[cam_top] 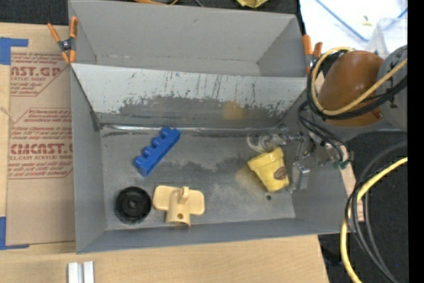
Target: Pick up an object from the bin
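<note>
My gripper [299,162] is low at the right side of the bin floor, close to the right wall. Right against its left side lies a yellow, cup-like plastic piece [266,169] with a small brown mark on it. Whether the gripper has hold of this piece is not visible. Farther left, near the front wall, sits a cream plastic piece [179,203] with a stubby peg.
A blue toothed block [157,150] lies slanted at the left middle of the floor. A black round cap [133,203] sits in the front left corner beside the cream piece. The arm with its orange cover and cables hangs over the bin's right rim.
</note>
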`<action>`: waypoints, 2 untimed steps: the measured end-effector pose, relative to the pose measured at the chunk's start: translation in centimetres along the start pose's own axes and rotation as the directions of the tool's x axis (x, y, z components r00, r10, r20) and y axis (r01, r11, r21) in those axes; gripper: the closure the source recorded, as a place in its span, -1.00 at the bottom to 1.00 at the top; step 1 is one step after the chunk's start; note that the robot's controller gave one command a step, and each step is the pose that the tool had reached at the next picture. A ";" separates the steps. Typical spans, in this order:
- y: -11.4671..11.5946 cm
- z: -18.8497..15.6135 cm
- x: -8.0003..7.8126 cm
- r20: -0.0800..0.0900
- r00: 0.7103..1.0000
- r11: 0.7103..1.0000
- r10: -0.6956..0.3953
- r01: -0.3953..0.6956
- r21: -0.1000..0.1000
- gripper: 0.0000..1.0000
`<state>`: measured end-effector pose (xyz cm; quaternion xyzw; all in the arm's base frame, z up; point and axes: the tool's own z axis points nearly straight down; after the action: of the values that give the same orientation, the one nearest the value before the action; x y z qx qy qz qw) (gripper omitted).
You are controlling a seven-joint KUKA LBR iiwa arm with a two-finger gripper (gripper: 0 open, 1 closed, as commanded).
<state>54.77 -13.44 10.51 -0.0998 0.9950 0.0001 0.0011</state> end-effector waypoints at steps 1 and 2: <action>0.5 3.5 -1.8 0.028 0.926 0.927 -0.375 0.376 -0.014 -1.00; 2.2 3.5 -2.6 0.005 0.934 0.934 -0.356 0.356 0.000 -1.00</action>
<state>56.87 -10.74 7.00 -0.2783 0.9605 0.0005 0.0035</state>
